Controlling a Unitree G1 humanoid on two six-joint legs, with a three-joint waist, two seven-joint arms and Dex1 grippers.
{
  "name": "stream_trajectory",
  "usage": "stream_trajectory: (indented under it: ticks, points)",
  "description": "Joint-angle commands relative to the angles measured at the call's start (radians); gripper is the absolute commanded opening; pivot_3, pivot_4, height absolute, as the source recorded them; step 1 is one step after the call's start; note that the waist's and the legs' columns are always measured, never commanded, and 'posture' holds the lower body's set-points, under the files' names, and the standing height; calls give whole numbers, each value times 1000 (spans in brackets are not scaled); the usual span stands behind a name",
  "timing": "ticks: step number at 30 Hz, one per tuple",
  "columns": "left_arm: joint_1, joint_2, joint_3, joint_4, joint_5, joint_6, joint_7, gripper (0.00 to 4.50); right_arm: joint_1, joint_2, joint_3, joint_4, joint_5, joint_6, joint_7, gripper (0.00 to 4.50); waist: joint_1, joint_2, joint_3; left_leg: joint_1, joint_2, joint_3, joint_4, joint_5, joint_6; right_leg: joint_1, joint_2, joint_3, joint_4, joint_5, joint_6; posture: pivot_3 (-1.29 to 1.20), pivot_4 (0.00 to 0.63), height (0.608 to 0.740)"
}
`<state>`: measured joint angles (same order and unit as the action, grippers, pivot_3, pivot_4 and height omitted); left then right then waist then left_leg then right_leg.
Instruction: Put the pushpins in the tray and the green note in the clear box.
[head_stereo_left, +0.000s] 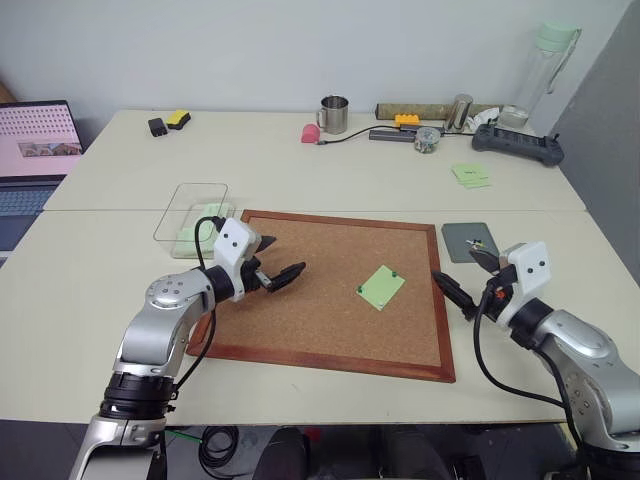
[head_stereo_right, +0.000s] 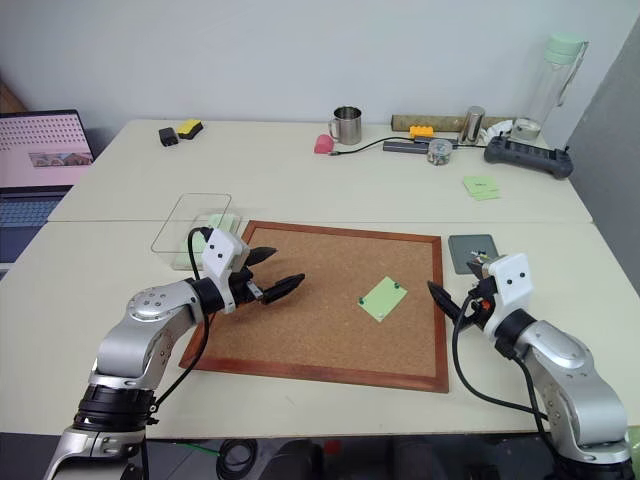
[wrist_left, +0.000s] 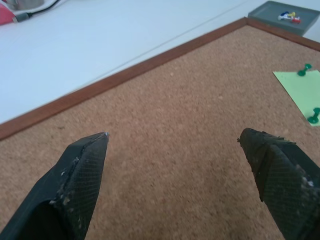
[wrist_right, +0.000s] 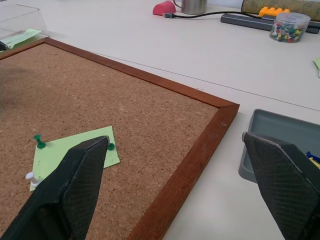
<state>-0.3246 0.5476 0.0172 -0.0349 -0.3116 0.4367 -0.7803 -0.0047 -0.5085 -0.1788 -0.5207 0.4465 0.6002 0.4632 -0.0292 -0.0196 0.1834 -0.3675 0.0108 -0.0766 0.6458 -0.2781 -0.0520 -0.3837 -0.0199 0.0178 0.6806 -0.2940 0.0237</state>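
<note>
Corkboard (head_stereo_left: 330, 290), large, brown w/ a red-brown wood frame, lies flat on the cream table (head_stereo_left: 300, 170) in front of the robot. Thin light-green square paper note (head_stereo_left: 381, 287) sits on the cork right of centre, turned diamond-wise, pinned by dark green pushpins (wrist_right: 39, 142) at its corners; two green heads show at its edge in the left wrist view, and the right wrist view adds a white-headed pin (wrist_right: 30, 176) at another corner.

Small flat dark-grey square tray (head_stereo_left: 468, 241) rests on the table just beside the board's far right corner, outside the frame. A few coloured pins (blue, yellow, red, white) (wrist_left: 288, 16) already lie in it.

Clear rectangular plastic box (head_stereo_left: 192, 219) stands off the board's far left corner, touching or nearly touching the frame. Light-green paper (wrist_right: 20, 37) lies inside it.

Left gripper (head_stereo_left: 272, 263): black fingers spread wide, nothing between them, hovering over the left part of the cork, pointing toward the note but well apart from it. Right gripper (head_stereo_left: 470, 275): jaws also wide apart and empty, held over the board's right frame edge, between note and tray, one finger on the cork side, the other toward the tray.

Far side of table: metal mug (head_stereo_left: 333, 114), pink object (head_stereo_left: 310, 133), black cable (head_stereo_left: 360, 133), small clear tub of mixed pins (head_stereo_left: 427, 139), stack of green sticky notes (head_stereo_left: 471, 175). Laptop (head_stereo_left: 35, 140) at far left.
</note>
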Motion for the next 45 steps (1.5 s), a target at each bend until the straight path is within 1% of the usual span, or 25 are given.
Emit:
stream_trajectory:
  ticks: [1,4,10,14,20,24,25,26,28,29,31,33,38,42,45]
  points:
    - [-3,18,30,-46,-27,15,-10,4486,13,-16,-35,-36,13,-10,11,4500,0,0,0,0,0,0,0,0,0,0,0,0,0,0,0,0,150,740]
    - [0,25,39,-42,-20,2,-10,4486,36,-15,-40,-31,11,-22,10,4500,0,0,0,0,0,0,0,0,0,0,0,0,0,0,0,0,150,740]
    - [27,48,75,-48,-53,4,-49,4486,103,-14,-69,-55,27,-35,24,4500,0,0,0,0,1,0,0,0,0,0,0,0,0,0,0,0,150,740]
    - [50,65,72,-40,-51,-19,-72,4486,135,-15,-79,-57,19,-52,29,4500,0,0,0,0,1,0,0,0,0,0,0,0,0,0,0,0,150,740]
    - [40,51,91,-11,-71,-35,-78,4486,130,4,-49,-58,0,-67,5,4500,0,0,0,0,0,1,0,0,0,0,0,0,0,0,0,0,150,740]
    - [33,27,96,-17,-83,-53,-77,4486,99,27,-18,-56,-3,-65,-19,4500,0,0,0,0,1,1,0,0,0,0,0,0,0,0,0,0,150,740]
    - [32,20,100,-17,-85,-66,-75,4133,91,32,-11,-53,-5,-65,-24,4500,0,0,0,0,1,1,0,0,0,0,0,0,0,0,0,0,150,740]
    - [32,13,108,-20,-97,-66,-72,4102,80,36,-2,-50,-6,-63,-29,4500,0,0,0,0,1,1,0,0,0,0,0,0,0,0,0,0,150,740]
    - [34,6,115,-27,-110,-68,-71,3625,60,42,14,-44,-10,-59,-35,4500,0,0,0,0,1,1,0,0,0,0,0,0,0,0,0,0,150,740]
    - [37,6,115,-32,-113,-67,-72,3501,52,43,21,-41,-12,-58,-36,4500,0,0,0,0,1,1,0,0,0,0,0,0,0,0,0,0,150,740]
    - [42,7,111,-39,-114,-69,-76,3045,38,43,34,-36,-17,-58,-35,4500,0,0,0,0,1,1,0,0,0,0,0,0,0,0,0,0,150,740]
    - [43,9,107,-44,-119,-67,-81,2725,23,43,43,-25,-22,-57,-35,4500,0,0,0,0,1,1,0,0,0,0,0,0,0,0,0,0,150,740]
    - [61,19,81,-70,-132,-52,-120,1668,-20,51,85,13,-41,-68,-16,4500,0,0,0,0,0,1,0,0,0,0,0,0,0,0,0,0,150,740]
    - [77,27,46,-79,-116,-65,-153,907,-55,61,128,52,-62,-85,-8,4500,0,0,0,0,0,1,0,0,0,0,0,0,0,0,0,0,150,740]
    - [89,15,13,-80,-116,-74,-179,365,-72,85,169,74,-79,-102,-4,4500,0,0,0,0,0,1,0,0,0,0,0,0,0,0,0,0,150,740]
